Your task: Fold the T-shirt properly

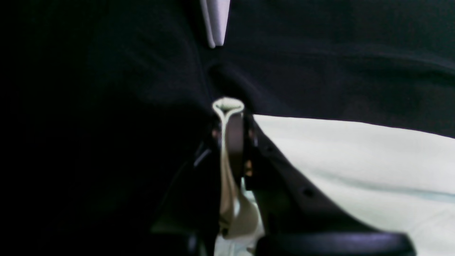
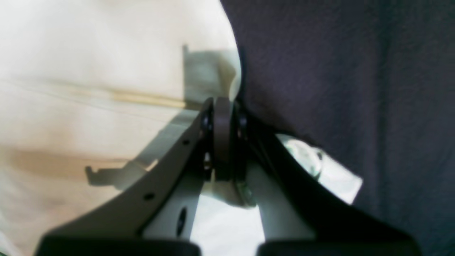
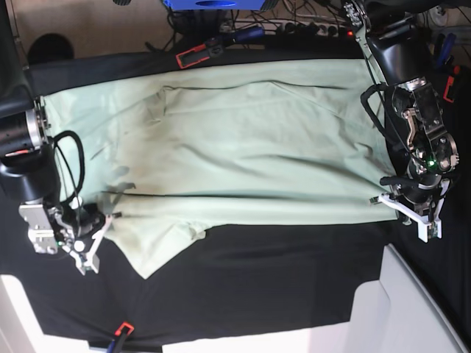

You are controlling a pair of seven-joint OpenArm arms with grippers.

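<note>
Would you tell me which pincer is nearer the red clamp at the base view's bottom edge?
Right. The right pincer is just up-left of the red clamp in the base view; the left pincer is far to its right.

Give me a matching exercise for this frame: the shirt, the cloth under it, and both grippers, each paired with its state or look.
1. T-shirt
2. table cloth
3. left gripper
4. right gripper

a. black, under everything
b. pinching a thin fold of fabric over dark cloth
c. pale mint-green, spread out wide
d. closed at the shirt's edge, pale fabric filling one side of its view

Pairs: 1-c, 2-a, 3-b, 4-d
</note>
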